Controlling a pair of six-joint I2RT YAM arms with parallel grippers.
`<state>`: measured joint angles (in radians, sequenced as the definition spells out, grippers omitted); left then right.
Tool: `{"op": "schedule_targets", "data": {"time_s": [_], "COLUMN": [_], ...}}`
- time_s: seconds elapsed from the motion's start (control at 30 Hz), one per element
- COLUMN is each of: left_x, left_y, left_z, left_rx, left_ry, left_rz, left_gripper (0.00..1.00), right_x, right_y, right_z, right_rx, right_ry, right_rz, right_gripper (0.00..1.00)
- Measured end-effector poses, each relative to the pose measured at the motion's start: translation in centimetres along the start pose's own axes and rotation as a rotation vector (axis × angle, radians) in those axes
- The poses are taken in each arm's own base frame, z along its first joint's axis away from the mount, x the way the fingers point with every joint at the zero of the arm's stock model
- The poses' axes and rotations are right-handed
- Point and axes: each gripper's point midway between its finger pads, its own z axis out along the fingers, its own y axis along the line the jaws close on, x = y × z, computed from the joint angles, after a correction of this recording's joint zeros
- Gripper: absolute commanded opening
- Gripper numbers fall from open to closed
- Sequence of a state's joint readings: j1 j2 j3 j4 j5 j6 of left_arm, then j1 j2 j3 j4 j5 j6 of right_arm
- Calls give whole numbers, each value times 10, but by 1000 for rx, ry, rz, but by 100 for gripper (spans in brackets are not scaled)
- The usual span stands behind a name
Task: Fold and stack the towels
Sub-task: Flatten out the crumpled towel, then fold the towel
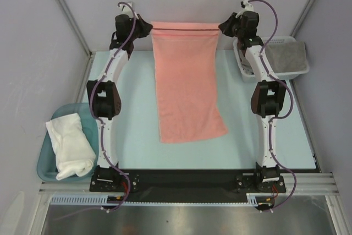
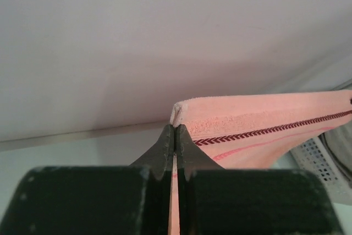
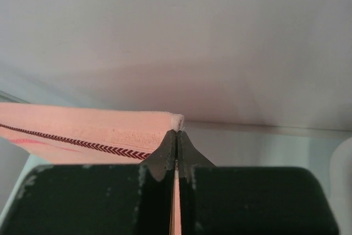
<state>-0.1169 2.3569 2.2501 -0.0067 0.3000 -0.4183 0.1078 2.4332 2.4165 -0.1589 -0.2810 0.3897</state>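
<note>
While pale lilac-grey walls close in the back and both sides, a light blue table [image 1: 137, 136] fills the floor of the cell, with a black strip [image 1: 181, 179] along its near edge where the two arm bases are bolted.

A dark red herringbone stitch line [image 2: 264, 132] runs along the hem of the salmon-pink towel [image 1: 187, 86]; I can read no writing on it.

At the left edge sits a teal tub [image 1: 45, 160] holding a roughly folded white towel [image 1: 69, 144]. At the far right a white mesh basket [image 1: 301, 71] holds a grey towel [image 1: 286, 58].

The left gripper [image 1: 147, 28] is pinched tight on one top corner of the salmon-pink towel and the right gripper [image 1: 224, 26] on the other, so the top edge is stretched taut between them above the far side of the table. The cloth falls from there toward the table's middle.
</note>
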Motion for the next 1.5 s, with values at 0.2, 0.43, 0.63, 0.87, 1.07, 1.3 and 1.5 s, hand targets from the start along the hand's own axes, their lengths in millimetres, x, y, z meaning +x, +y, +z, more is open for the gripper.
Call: {"op": "schedule_targets", "data": {"time_s": [0.2,0.43,0.63,0.87,1.07,1.3,1.5], "left_x": [-29,-31,-34,-49,-100,-118,-85], "left_y": [-9,-22,-26,-17,-16,-19,2], "left_z": [-7,-35,-53,-57,-62,-58,-42], "left_rx": [30,44,29,-1,1,17,-14], "left_ry": [-83,-74,-74,-104,-200,-239,-171], "left_rz": [0,-11,-10,-6,28,50,24], "left_gripper": [0,0,0,0,0,0,0], "right_x": [-14,-37,-59,-80,-96,-65,-56], "right_y": [18,38,61,85,96,76,65], "right_z": [-14,-44,-62,-56,-31,-4,3], "right_rx": [-36,-44,-70,-114,-162,-152,-143], "right_ry": [-46,-87,-133,-205,-289,-262,-248], "right_rz": [-16,-34,-69,-136,-174,-166,-154], "right_gripper": [0,0,0,0,0,0,0]}}
